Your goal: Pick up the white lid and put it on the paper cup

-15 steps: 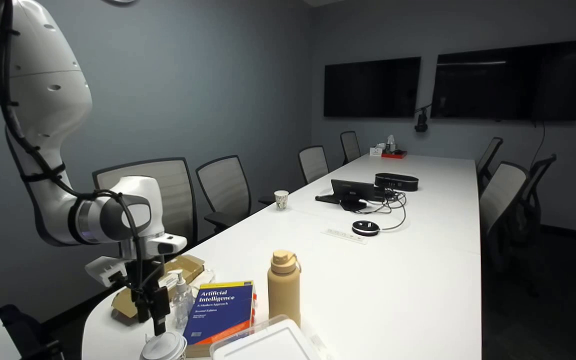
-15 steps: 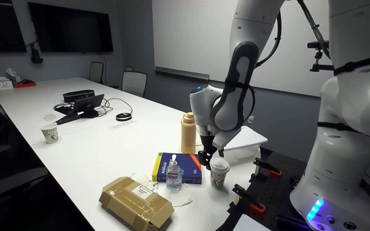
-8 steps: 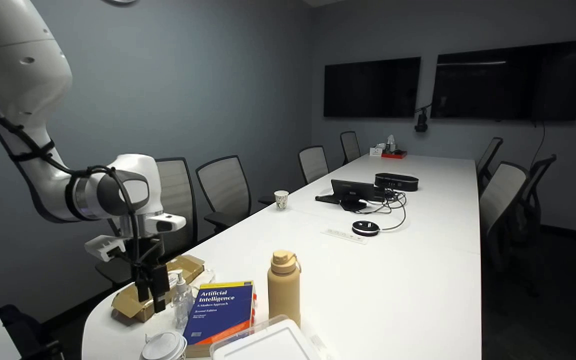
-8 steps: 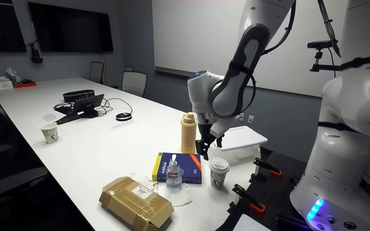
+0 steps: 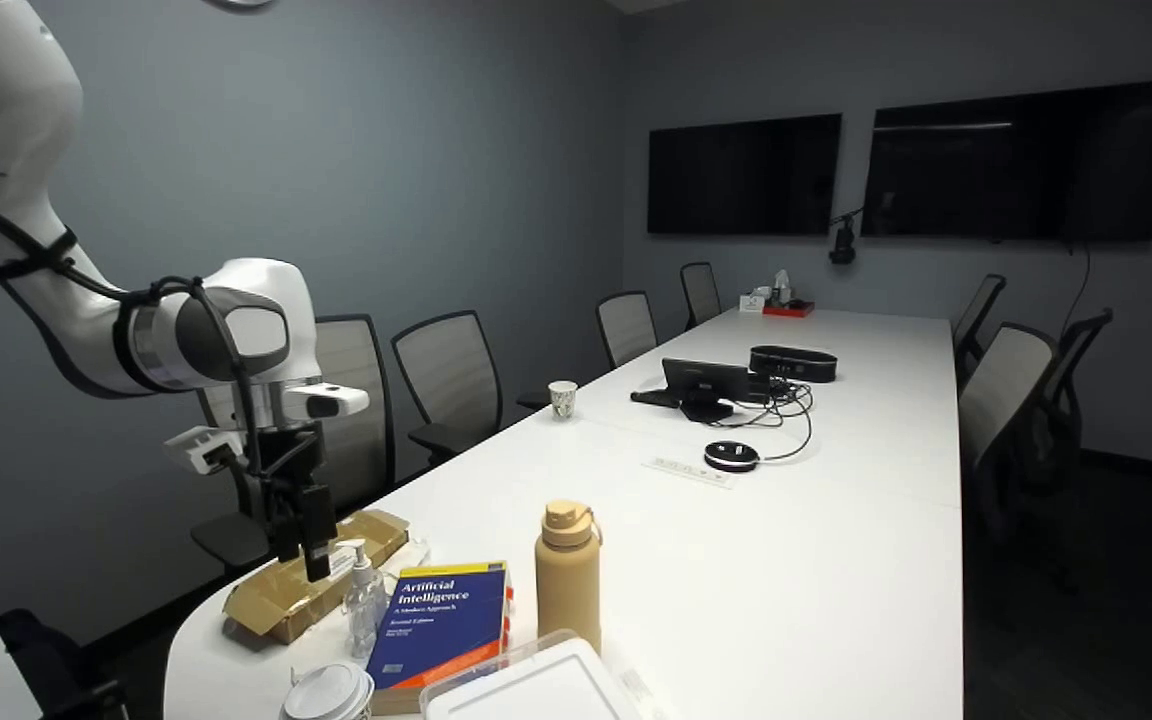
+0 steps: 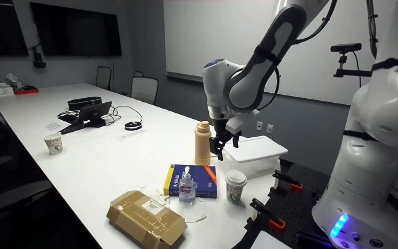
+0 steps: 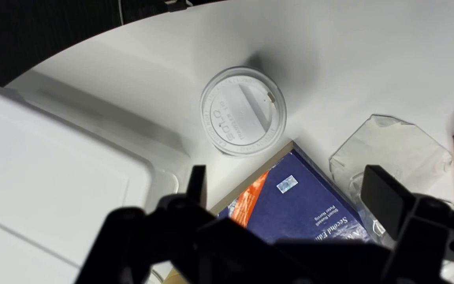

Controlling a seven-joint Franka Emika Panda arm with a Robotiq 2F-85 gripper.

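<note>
The white lid (image 6: 236, 177) sits flat on the mouth of the patterned paper cup (image 6: 234, 194), which stands upright beside the book. The lid also shows in an exterior view (image 5: 324, 690) and from above in the wrist view (image 7: 243, 111), with its small sip hole. In the wrist view it covers nearly all of the cup. My gripper (image 7: 290, 183) is open and empty, its black fingers wide apart, with the book seen below between them. In both exterior views the gripper (image 5: 302, 560) (image 6: 228, 151) hangs well above the table, higher than the lidded cup and apart from it.
A blue book (image 6: 199, 181), a pump bottle (image 6: 187, 190), a cardboard box (image 6: 147, 218) and a tan bottle (image 6: 202, 143) stand near the cup. A clear bin with white lid (image 6: 257, 148) is behind it. An open patterned cup (image 6: 54, 143) stands far off.
My gripper has risen from close above the lidded cup to well above the table and drawn away from it. The lid and cup have stayed in place.
</note>
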